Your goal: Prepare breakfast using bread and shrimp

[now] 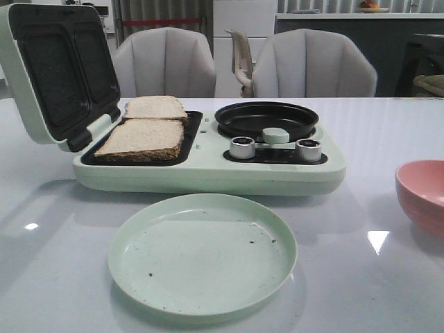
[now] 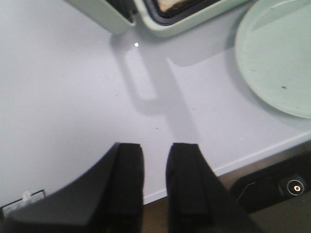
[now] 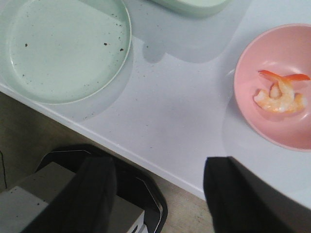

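Note:
Two slices of bread [image 1: 142,137] [image 1: 155,107] lie side by side in the open sandwich tray of the pale green breakfast maker [image 1: 208,175]. The shrimp [image 3: 278,94], orange-pink and curled, rests in a pink bowl [image 3: 243,92] at the table's right edge [image 1: 422,187]. My left gripper [image 2: 154,145] hovers over bare table near the front edge, its fingers a narrow gap apart with nothing between them. My right gripper [image 3: 160,162] hangs part open over the table's front edge, short of the bowl, holding nothing. Neither gripper shows in the front view.
A pale green plate [image 1: 201,253] with dark crumbs sits in front of the breakfast maker. The maker's lid [image 1: 55,69] stands raised at the left. A round black pan [image 1: 266,118] and two knobs [image 1: 243,147] are on its right half. Chairs stand behind the table.

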{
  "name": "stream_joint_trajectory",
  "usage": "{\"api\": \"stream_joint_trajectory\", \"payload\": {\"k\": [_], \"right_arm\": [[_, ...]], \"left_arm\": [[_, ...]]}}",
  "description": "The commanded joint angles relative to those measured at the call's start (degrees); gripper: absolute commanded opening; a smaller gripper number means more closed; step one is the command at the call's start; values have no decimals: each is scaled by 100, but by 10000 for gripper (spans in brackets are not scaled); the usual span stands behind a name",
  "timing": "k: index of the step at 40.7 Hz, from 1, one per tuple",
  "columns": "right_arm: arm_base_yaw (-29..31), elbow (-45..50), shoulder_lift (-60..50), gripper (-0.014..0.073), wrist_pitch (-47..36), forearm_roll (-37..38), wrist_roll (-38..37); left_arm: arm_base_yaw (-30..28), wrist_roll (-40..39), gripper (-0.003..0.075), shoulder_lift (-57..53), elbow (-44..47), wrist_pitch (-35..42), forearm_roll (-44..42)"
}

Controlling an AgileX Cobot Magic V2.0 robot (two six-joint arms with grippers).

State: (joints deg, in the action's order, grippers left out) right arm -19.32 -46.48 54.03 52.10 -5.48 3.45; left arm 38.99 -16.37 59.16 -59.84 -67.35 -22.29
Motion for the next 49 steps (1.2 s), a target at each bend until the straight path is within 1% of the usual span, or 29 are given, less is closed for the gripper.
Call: {"api": "stream_joint_trajectory", "payload": {"k": [1,6,9,12,16,17,19,22,25,28,34,40,45,49], "right_arm": [[29,-146,-68,503,-212,-32,-10],[29,-146,-68,503,-212,-32,-10],[29,-146,-68,503,-212,-32,-10],[29,-146,-68,503,-212,-32,-10],[29,-146,-68,503,-212,-32,-10],[29,-146,-68,503,-212,-32,-10],[29,-146,-68,503,-212,-32,-10],[29,-146,-68,503,-212,-32,-10],[29,-146,-68,503,-212,-32,-10],[29,-146,-68,503,-212,-32,-10],[29,-146,-68,503,-212,-32,-10],[29,-146,-68,503,-212,-32,-10],[29,-146,-68,503,-212,-32,-10],[29,-146,-68,503,-212,-32,-10]], "left_arm": [[-575,66,100,204,-336,182,-308],[-1595,592,108,625,-625,294,0],[-2364,1040,108,910,-837,505,481],[-3149,1497,108,1197,-1055,851,1201],[-4118,2090,108,1647,-1367,1262,2461],[-4230,2156,108,1743,-1434,1329,2748],[-4611,2529,108,1979,-1571,1463,3451],[-4943,2959,108,2317,-1743,1665,4284],[-5130,3173,107,2667,-1929,1847,4921],[-5199,3379,107,3009,-2121,2040,5422],[-5151,3433,107,3681,-2578,2385,5917],[-5021,3433,107,4221,-3063,2428,6365],[-4870,3467,107,4425,-3346,2265,6674],[-4737,3889,107,4412,-3450,2103,6879]]}}
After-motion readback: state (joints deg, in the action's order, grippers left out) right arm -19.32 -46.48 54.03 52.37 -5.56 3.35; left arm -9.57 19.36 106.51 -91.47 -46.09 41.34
